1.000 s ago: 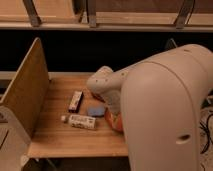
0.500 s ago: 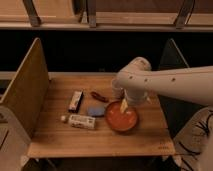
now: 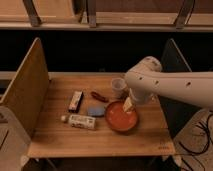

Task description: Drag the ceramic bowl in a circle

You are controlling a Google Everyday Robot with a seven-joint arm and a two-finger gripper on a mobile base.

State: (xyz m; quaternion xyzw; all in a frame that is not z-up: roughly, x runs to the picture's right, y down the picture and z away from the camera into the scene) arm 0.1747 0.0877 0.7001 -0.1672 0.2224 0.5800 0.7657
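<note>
Your hand (image 3: 128, 105) is over the ceramic bowl (image 3: 119, 120), at about the 1 o'clock part of its rim, with the pale arm reaching in from 3 o'clock. Whether the hand is open or closed on the rim cannot be told from here. Whether there is contact yet is not certain either.

The bowl rests on the table (image 3: 60, 145), toward 3 o'clock from the table's middle. Judged from this, you are at the engaging step: the hand is over the bowl and the circle itself is yet to be drawn.

The next move calls for a firm hold or a steady downward press, then a slow sliding arc that keeps the bowl flat. Mind the neighbours:

- A small translucent cup (image 3: 118, 85) stands near the bowl at 12 o'clock.
- A blue pad (image 3: 96, 111) lies just beside the rim at 9 o'clock.
- A white bottle (image 3: 80, 120) lies beyond the pad.

There is freer room toward 6 o'clock — keep the circle tight.
</note>
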